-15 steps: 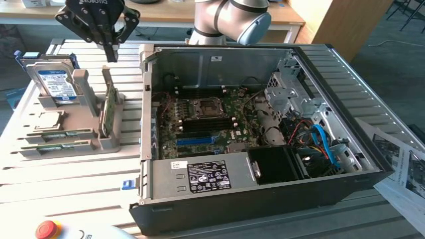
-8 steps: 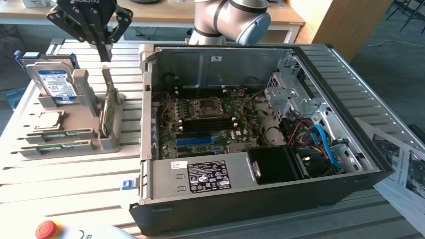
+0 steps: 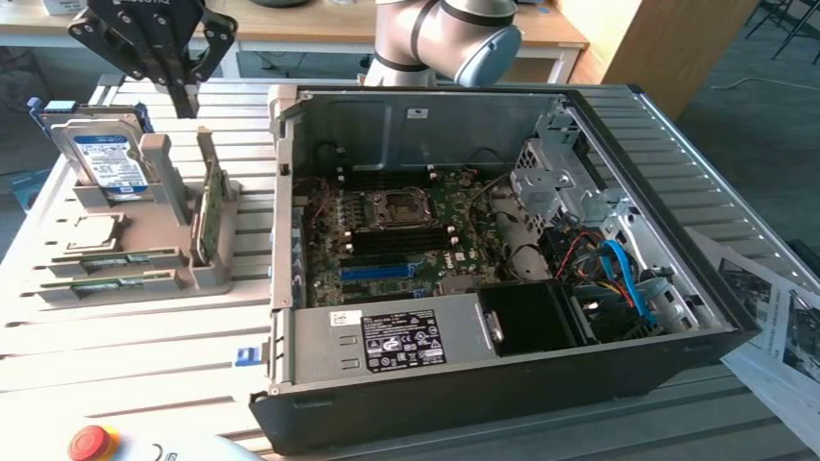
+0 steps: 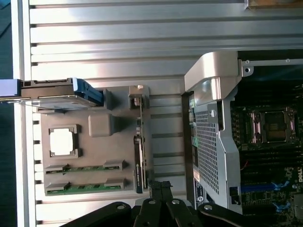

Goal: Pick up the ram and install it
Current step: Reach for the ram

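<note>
Found the ram [image 3: 205, 216] standing on edge in the grey holder [image 3: 211, 279] on the slatted surface [image 3: 129, 346], beside the open case [image 3: 513, 384]. Judged it light, stiff, fragile; best pinched across flat faces near mid-length. Saw fingers [image 3: 188, 96] pressed together, empty, above the holder.

Gripper [image 3: 188, 101] pointing straight down, fingers [image 4: 155, 190] pressed together, nothing held; arm [image 3: 448, 34] raised high.
</note>
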